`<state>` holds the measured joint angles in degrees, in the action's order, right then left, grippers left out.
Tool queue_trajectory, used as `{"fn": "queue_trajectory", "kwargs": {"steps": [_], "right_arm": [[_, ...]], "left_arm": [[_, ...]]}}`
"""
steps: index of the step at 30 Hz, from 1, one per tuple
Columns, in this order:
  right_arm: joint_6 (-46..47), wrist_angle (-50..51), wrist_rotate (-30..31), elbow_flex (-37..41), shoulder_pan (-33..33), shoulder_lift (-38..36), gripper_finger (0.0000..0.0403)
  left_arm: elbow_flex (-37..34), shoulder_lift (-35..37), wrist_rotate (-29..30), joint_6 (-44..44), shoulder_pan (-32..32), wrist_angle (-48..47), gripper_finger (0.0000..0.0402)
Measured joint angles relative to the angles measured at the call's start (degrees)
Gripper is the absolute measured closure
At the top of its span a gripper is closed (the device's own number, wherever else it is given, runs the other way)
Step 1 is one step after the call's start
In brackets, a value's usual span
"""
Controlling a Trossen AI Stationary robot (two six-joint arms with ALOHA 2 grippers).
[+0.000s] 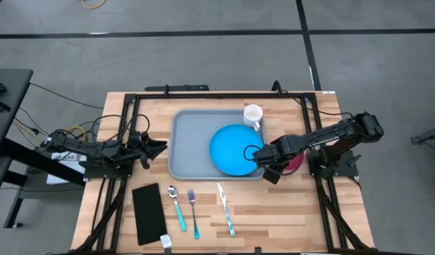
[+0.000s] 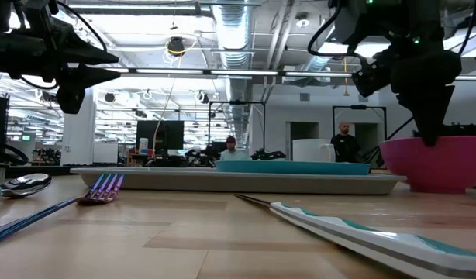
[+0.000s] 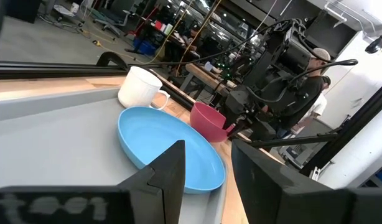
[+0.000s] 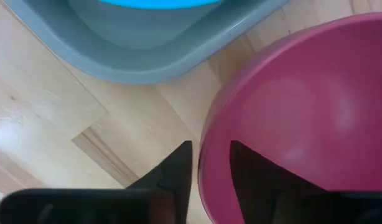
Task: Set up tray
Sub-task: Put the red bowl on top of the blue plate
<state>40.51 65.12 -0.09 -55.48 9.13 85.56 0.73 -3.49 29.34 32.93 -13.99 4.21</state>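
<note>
While the tray (image 1: 185, 145) sits mid-table holding plate (image 1: 234, 149) and mug (image 1: 253, 114) | step: grasping pink bowl (image 4: 303, 118) just beside tray | right gripper (image 4: 209, 163) straddles bowl's rim, grip not yet firm | left gripper (image 1: 159, 147) released, waiting beside tray | next: clench, lift bowl onto tray.

A grey-blue tray (image 1: 185, 145) is seen on a pale wooden table (image 1: 274, 212). A bright blue plate (image 1: 232, 149) and a white mug (image 1: 253, 115) are shown on it. A pink bowl (image 4: 303, 118) is seen beside the tray. A black napkin (image 1: 148, 212) is laid near a spoon (image 1: 176, 207), fork (image 1: 193, 211) and knife (image 1: 226, 210) with teal handles. Both arms are dark.
</note>
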Motion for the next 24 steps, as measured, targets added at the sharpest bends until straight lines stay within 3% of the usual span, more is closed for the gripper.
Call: {"fn": "queue_trajectory", "kwargs": {"steps": [6, 15, 24], "right_arm": [[1.55, 0.07, -0.91, 0.00, 0.04, -0.02, 0.0391], [6.41, 1.49, -3.05, -0.97, 0.26, -1.36, 0.0397], [10.50, 6.93, 0.28, -12.70, 0.13, -4.17, 0.0400]], "left_arm": [[0.00, 0.00, 0.04, 0.00, -0.01, 0.00, 0.0283], [0.00, 0.00, 0.51, -0.02, 0.00, 0.00, 0.0283], [0.00, -0.02, 1.59, -0.84, 0.01, 0.00, 0.0283]]}}
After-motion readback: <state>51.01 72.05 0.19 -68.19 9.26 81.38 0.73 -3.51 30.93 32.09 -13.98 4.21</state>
